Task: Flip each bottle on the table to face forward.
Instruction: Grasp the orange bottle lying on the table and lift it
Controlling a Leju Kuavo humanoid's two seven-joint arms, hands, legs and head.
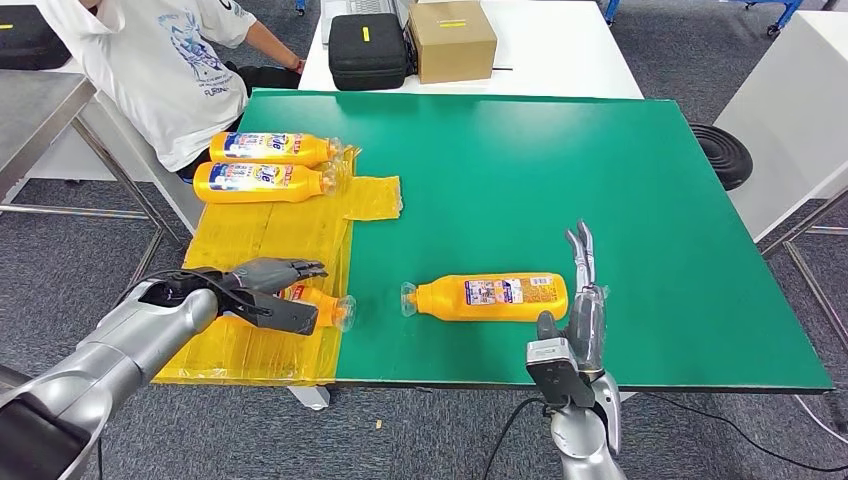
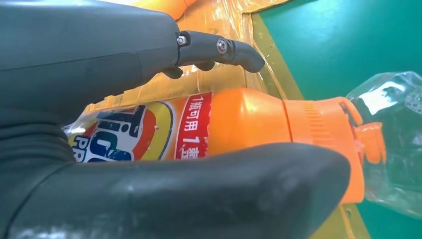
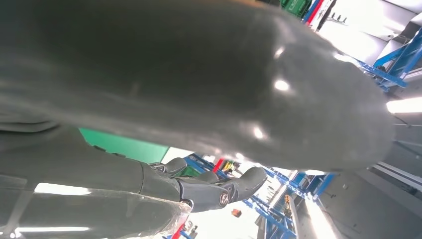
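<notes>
At the lower left of the head view our left hand [image 1: 268,293] is open around an orange detergent bottle [image 1: 318,303] lying on the yellow sheet [image 1: 250,235], thumb on one side and fingers [image 2: 219,49] over the other, with the label showing between them. To do this well, we judge we should roll it gently about its long axis, keeping the cap [image 2: 343,149] clear. Our right hand [image 1: 582,300] hangs empty, fingers straight, just beside the bottle on the green bench [image 1: 600,170].
</notes>
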